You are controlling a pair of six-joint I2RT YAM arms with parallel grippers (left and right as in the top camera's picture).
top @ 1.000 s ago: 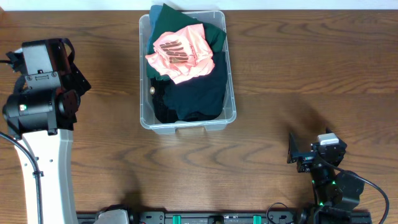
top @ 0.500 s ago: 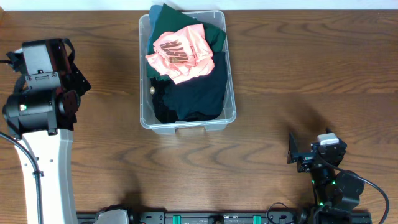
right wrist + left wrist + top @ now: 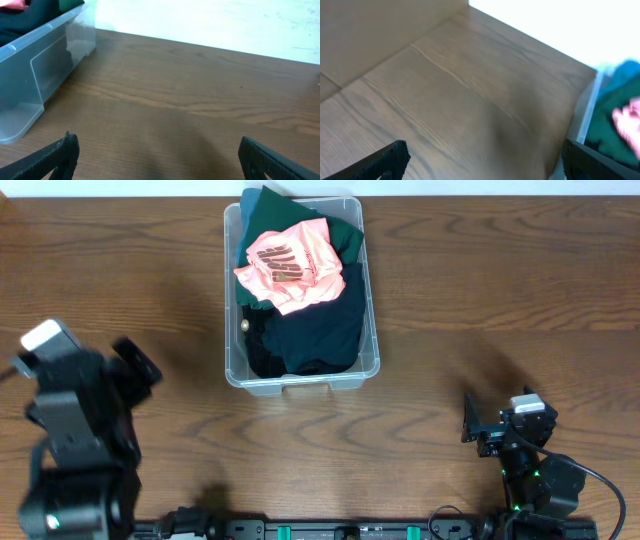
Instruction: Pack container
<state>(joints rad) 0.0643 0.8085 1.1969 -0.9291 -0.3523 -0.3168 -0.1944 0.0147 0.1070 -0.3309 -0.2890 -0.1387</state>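
The clear plastic container [image 3: 371, 330] stands at the top middle of the table, filled with dark navy and green folded garments and a pink garment [image 3: 292, 268] on top. Its rim also shows in the right wrist view [image 3: 30, 37] and at the right edge of the blurred left wrist view [image 3: 587, 112]. My left gripper [image 3: 138, 368] is open and empty at the lower left, well apart from the container; its fingers show in the left wrist view [image 3: 482, 160]. My right gripper [image 3: 470, 420] is open and empty at the lower right, its fingers spread wide in the right wrist view [image 3: 160, 157].
The wooden table [image 3: 500, 300] is bare on both sides of the container. A black rail [image 3: 330, 530] with green clips runs along the front edge.
My left arm has swung down from the upper left toward the front left corner. The container, its garments and the right arm have not moved.
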